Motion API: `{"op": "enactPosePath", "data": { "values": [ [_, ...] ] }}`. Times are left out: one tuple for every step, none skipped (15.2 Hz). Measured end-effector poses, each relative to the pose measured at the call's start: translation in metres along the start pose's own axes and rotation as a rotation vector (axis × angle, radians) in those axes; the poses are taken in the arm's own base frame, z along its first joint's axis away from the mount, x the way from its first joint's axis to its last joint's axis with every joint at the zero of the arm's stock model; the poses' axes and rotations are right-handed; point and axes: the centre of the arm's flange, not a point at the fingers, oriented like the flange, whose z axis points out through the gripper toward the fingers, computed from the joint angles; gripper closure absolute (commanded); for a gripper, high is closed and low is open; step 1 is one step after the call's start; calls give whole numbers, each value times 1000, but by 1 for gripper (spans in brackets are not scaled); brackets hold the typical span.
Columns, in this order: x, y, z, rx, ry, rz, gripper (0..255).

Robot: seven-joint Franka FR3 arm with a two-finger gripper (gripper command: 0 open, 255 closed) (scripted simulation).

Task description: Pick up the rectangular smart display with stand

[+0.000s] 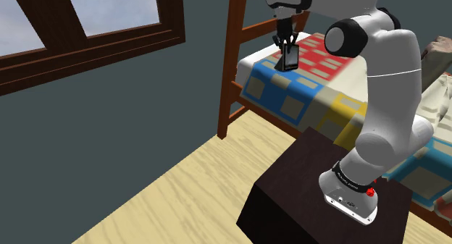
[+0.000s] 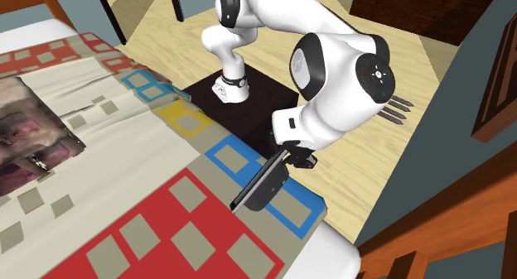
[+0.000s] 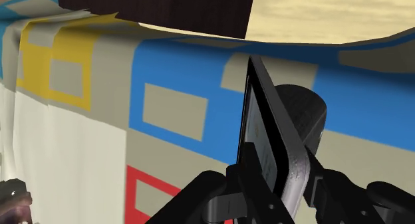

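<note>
Gripper (image 3: 273,193): fingers clamped on the smart display (image 3: 265,133), one on the screen face, the other on the back beside the rounded stand. It touches nothing else.

Relation: the display hangs directly beyond the fingertips. Its long axis runs on from the fingers toward the bed (image 2: 124,161) and appears slanted in the second exterior view.

Position: over the blue squares of the patchwork quilt, near the bed's edge. The lower corner is close to the cloth. It looks clear, but the gap is not certain.

Judgement: grasp made. The next move is straight up, away from the quilt.

Risk: the thin panel may pivot between the pads.
</note>
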Motion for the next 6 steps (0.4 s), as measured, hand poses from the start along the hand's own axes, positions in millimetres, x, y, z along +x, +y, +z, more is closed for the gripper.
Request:
{"op": "enactPosePath", "data": {
  "values": [
    [-1,3,-4,0,0,0,255],
    [0,4,-9,0,0,0,255],
    [0,5,-13,0,0,0,255],
    [-1,7,-18,0,0,0,255],
    [0,9,-23,0,0,0,255],
    [0,11,-27,0,0,0,255]
  ]
}}
